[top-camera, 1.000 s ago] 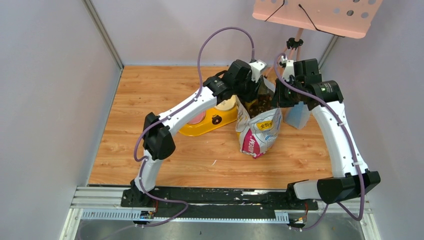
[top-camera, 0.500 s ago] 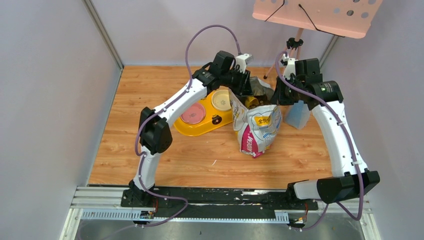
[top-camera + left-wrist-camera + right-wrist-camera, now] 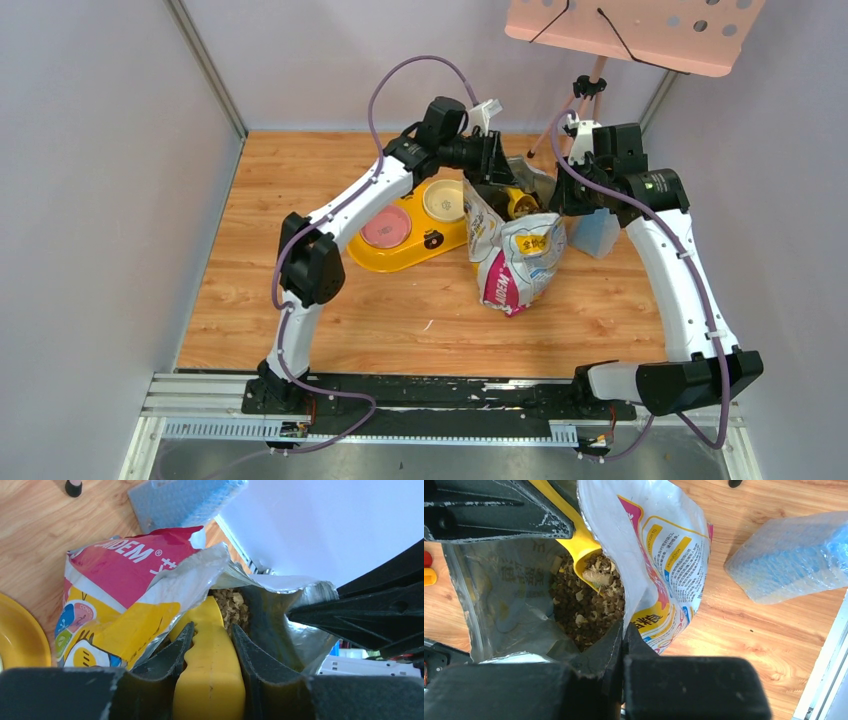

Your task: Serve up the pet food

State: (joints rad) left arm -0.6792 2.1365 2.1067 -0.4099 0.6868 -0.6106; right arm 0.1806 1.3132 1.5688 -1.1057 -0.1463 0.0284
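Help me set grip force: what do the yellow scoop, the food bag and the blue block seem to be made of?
Yellow scoop: probably hard plastic; smooth, slightly glossy, with a moulded wavy-edged handle.
Food bag: thin foil-lined film; glossy print outside, crinkled silver inside.
Blue block: perhaps sponge or foam in clear wrap; the surface is speckled with shiny wrinkles, so this is uncertain.

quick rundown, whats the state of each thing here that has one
bag: standing, open, rim pinched in right jaws
scoop: clamped in left jaws, tip inside bag, loaded
pet food: in bag, some on scoop
feeder bowls: no kibble visible
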